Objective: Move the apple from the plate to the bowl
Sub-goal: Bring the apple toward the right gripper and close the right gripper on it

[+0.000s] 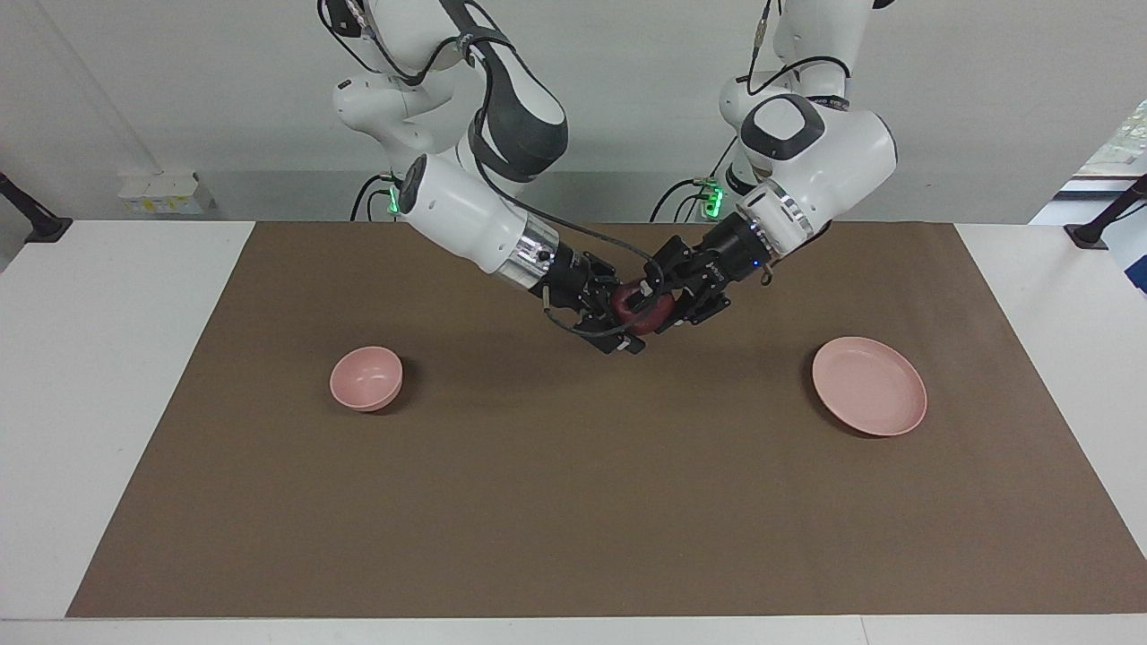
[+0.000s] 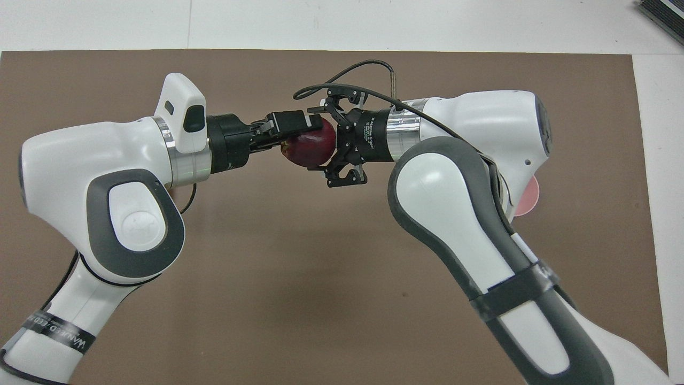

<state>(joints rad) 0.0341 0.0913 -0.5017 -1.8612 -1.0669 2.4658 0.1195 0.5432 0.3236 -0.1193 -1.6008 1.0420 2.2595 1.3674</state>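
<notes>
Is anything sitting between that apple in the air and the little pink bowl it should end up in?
Nothing visible does. The apple hangs over bare brown mat, shut in the left gripper, with the open right gripper around it. The bowl stands alone toward the right arm's end.

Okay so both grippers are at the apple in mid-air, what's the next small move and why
Probably the right gripper should close on the apple. The left gripper is shut on it above the mat, between the plate and the bowl, while the right one sits open around it. The bowl lies toward the right arm's end of the table, so a handover looks due before the left gripper lets go.
</notes>
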